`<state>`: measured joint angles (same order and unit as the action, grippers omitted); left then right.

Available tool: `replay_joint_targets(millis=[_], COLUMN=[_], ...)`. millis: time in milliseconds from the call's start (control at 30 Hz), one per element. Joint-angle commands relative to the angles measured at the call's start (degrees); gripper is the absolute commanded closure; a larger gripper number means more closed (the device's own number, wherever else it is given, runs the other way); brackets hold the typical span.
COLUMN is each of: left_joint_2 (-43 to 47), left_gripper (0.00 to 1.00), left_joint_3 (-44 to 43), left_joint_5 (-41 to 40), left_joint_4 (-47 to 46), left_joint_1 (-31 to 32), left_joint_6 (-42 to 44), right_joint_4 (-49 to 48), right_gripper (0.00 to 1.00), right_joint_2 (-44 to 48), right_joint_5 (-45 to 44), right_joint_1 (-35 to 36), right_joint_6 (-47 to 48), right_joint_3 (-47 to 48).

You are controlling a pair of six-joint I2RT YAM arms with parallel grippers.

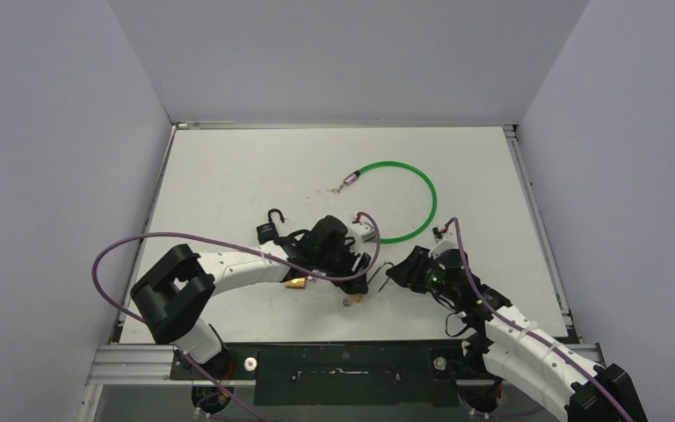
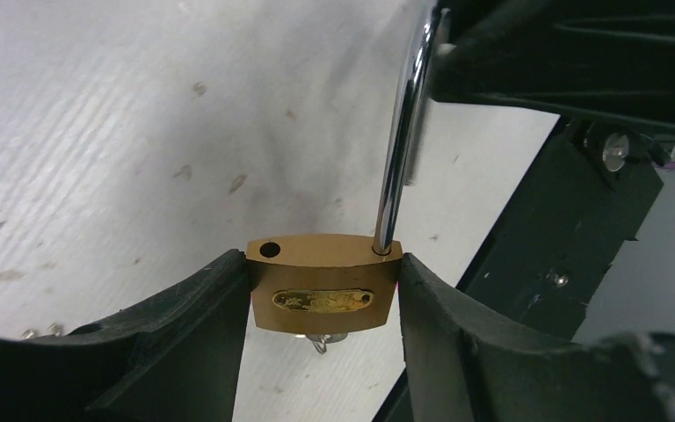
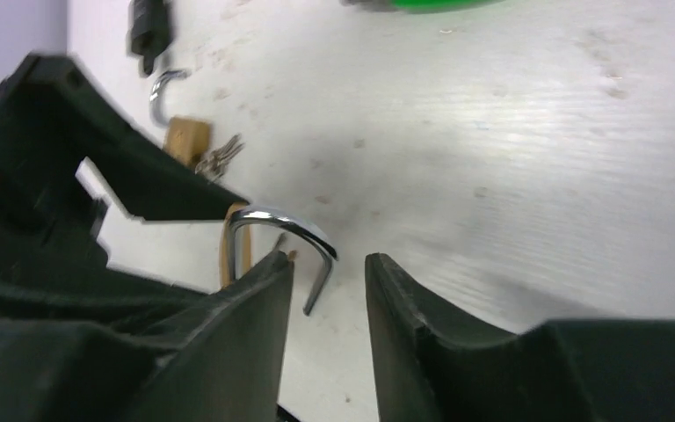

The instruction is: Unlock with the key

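Note:
My left gripper (image 2: 321, 260) is shut on the body of a brass padlock (image 2: 323, 299). Its chrome shackle (image 2: 400, 149) stands out of one hole; the other hole is empty. A key (image 2: 321, 341) with a small ring sticks out of the underside. In the top view the padlock (image 1: 352, 298) is near the table's front, between my left gripper (image 1: 356, 281) and my right gripper (image 1: 391, 272). My right gripper (image 3: 327, 259) is open, its fingertips just short of the shackle's bend (image 3: 272, 215) and free end.
A second brass padlock (image 1: 297, 283) with keys lies left of the held one; it also shows in the right wrist view (image 3: 185, 139). A black padlock (image 1: 266, 230) with a raised shackle lies behind it. A green cable loop (image 1: 426, 198) lies at mid-right.

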<state>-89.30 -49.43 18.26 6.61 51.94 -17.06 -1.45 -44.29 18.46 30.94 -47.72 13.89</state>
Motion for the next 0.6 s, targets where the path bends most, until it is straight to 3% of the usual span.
replay_joint_targets(millis=[0, 167, 433, 500, 567], left_joint_2=[-3.24, -9.66, -16.85, -17.76, -18.18], left_gripper=[1.00, 1.00, 1.00, 0.91, 0.73], left_joint_3=[-7.14, -11.38, -17.20, -18.18, -18.72], left_joint_5=[2.04, 0.33, -3.35, -4.56, -6.42], left_joint_4=[-7.47, -6.70, -4.09, -3.59, -3.40], left_joint_1=[2.24, 3.89, 4.75, 4.83, 4.83], left_joint_6=[-5.11, -6.86, -10.20, -10.32, -10.72], right_joint_4=[6.11, 15.21, 29.70, 31.65, 32.96], right_gripper=[0.56, 0.42, 0.38, 0.37, 0.36], right_joint_2=[3.41, 6.76, 12.06, 13.59, 14.52], right_joint_5=[-13.76, -22.79, -35.12, -36.85, -37.83], right_joint_1=[-0.92, -1.05, -1.32, -1.32, -1.35], right_joint_6=[-4.02, -6.26, -12.46, -13.33, -13.78], right_joint_3=[-0.26, 2.41, 7.06, 7.77, 8.54])
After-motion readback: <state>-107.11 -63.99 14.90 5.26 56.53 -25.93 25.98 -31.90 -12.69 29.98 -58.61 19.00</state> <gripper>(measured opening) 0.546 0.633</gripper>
